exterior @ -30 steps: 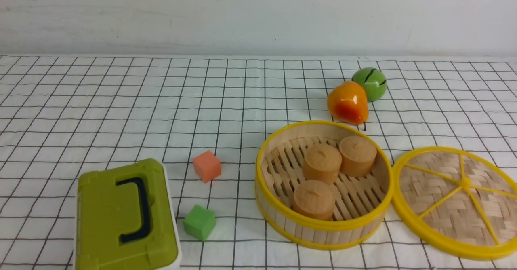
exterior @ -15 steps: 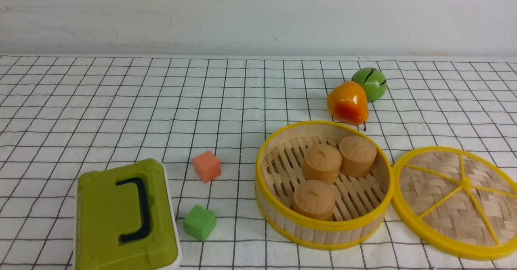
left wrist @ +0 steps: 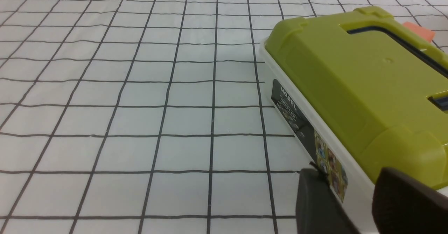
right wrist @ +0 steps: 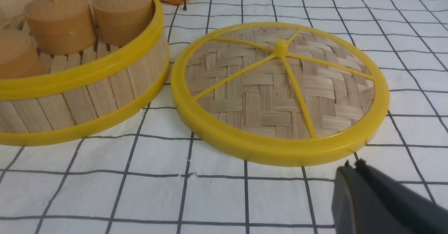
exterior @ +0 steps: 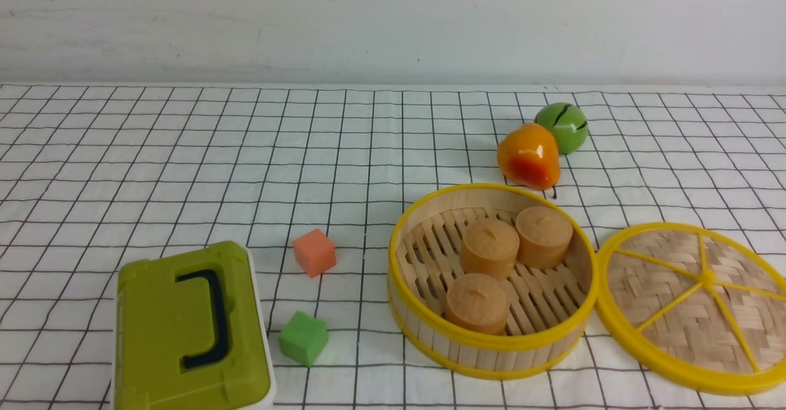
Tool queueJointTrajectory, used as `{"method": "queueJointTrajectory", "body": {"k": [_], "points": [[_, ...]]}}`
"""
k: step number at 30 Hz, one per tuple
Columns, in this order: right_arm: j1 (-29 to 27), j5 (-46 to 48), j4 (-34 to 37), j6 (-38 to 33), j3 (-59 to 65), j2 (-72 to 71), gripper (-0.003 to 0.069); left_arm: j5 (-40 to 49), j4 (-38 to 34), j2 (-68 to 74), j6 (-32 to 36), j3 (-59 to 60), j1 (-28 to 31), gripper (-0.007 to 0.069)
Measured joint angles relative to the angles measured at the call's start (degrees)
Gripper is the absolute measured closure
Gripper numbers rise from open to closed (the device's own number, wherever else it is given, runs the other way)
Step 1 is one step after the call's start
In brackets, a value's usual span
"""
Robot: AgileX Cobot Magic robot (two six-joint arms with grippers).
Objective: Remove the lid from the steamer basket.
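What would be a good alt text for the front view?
An open steamer basket holding three tan cylinders sits on a grid-pattern cloth, its lid lying flat beside it on the right. Left are two small cubes and an olive-green box; behind, two toy fruits.

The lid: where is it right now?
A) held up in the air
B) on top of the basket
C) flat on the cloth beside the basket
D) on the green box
C: the lid lies flat on the cloth, right of the open basket.
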Motion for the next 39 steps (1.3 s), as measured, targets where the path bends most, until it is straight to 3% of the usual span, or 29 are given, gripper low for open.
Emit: {"method": "queueJointTrajectory", "body": {"k": [39], "points": [[0.0, 0.0, -0.1, 0.0, 0.0, 0.0, 0.0624, 0.0, 0.0, 0.0, 0.0, 0.0, 0.0, 0.0385]]}}
